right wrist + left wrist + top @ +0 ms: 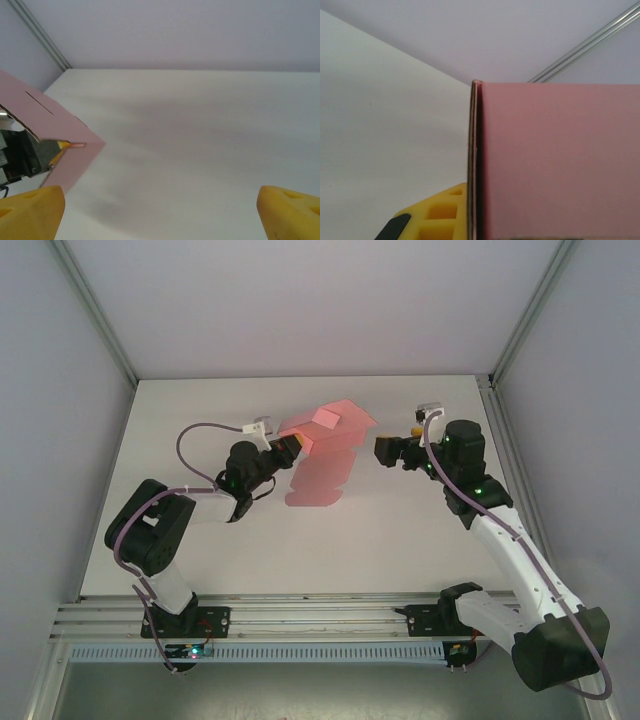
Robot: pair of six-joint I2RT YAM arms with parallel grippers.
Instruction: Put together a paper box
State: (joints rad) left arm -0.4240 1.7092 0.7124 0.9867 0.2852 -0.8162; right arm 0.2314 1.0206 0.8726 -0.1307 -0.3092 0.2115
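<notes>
Top external: we see paper box part-folded, closing seemingly left | left gripper clamped on its edge | right gripper apart, empty.

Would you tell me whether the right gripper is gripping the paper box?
No: the right gripper stands wide open over bare table, the paper box off to its side.

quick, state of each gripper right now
left gripper: closed, holding the paper box by its edge
right gripper: open, holding nothing
</notes>
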